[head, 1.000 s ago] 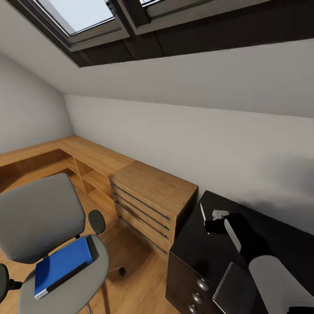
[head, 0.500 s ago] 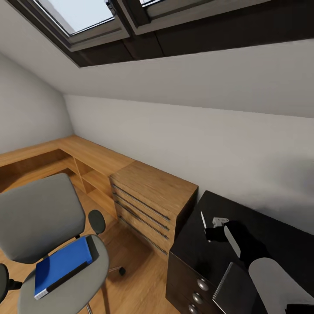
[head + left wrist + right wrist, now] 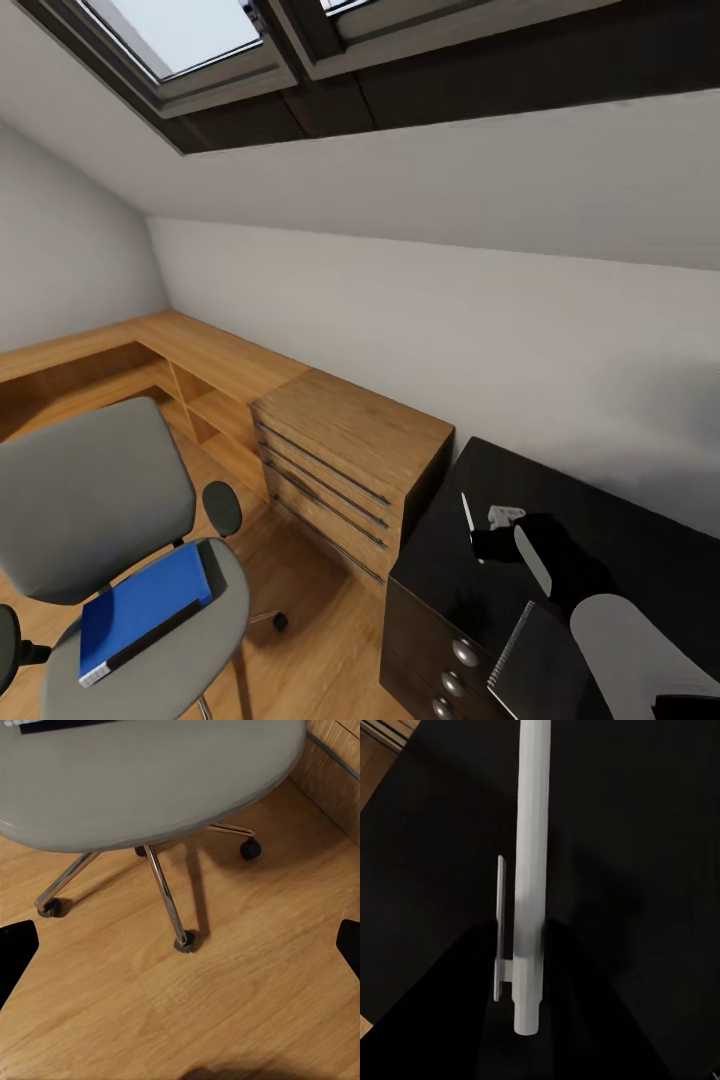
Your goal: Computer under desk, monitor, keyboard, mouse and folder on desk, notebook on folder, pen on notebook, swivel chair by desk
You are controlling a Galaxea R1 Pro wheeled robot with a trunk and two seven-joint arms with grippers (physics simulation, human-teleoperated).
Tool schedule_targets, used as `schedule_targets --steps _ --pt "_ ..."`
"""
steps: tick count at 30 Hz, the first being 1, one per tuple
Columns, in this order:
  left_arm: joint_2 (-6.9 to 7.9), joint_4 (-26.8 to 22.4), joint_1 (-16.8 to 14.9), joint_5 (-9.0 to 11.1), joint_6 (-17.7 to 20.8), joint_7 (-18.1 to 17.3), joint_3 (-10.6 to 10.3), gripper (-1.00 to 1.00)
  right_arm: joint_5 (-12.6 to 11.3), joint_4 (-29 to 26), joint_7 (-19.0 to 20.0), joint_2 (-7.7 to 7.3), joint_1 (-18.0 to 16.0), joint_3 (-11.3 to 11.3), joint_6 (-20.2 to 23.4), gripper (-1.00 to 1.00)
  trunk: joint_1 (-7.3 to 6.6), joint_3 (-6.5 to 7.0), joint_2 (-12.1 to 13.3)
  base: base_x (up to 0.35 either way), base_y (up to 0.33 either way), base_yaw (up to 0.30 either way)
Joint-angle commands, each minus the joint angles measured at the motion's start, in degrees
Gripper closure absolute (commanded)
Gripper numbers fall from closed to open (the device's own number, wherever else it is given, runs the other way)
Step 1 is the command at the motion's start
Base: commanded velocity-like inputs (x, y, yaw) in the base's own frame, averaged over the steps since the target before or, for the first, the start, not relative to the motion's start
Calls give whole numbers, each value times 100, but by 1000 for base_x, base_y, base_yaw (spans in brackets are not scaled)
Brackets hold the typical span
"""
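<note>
Right gripper (image 3: 480, 545) clamped on the thin white pen (image 3: 531, 870) above the black desk (image 3: 450, 570); left gripper's open and empty. Next, I'd judge: park the pen while the blue folder (image 3: 140, 610) waits on the grey swivel chair (image 3: 80, 500).

The grey upholstered seat of the swivel chair (image 3: 142, 776) is seen from its front edge, with a strip of dark and white at its far side too cropped to identify. Below it the chrome five-star base (image 3: 161, 889) spreads on small black casters (image 3: 250, 848) over the light wooden plank floor (image 3: 247, 975). A light wooden drawer unit (image 3: 334, 772) stands just beside the chair. The left tool's (image 3: 180, 952) two black fingertips (image 3: 16, 949) stand wide apart above the floor, holding nothing.
</note>
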Motion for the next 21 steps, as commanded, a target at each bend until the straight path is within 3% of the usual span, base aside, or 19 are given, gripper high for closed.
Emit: schedule_targets --steps 1,6,13,17,21 --pt "0 6 -5 8 -15 -44 35 -100 -61 -1 -23 -4 -3 9 26 100 1 -8 -7 0 0 0" --pt "0 6 -4 8 -9 -44 35 -100 -60 6 -27 -4 -3 6 21 100 1 -8 -7 0 0 0" --pt "0 6 -4 8 -7 -43 35 -100 -13 16 -72 -4 -3 21 18 100 155 -134 -288 0 0 0" --pt "0 6 -2 8 -7 -44 35 -100 242 19 -104 2 -3 105 17 100 243 -206 -448 0 0 0" --pt "0 6 -4 8 -7 -44 35 -100 514 24 -226 19 -3 162 19 100 243 -206 -448 0 0 0"
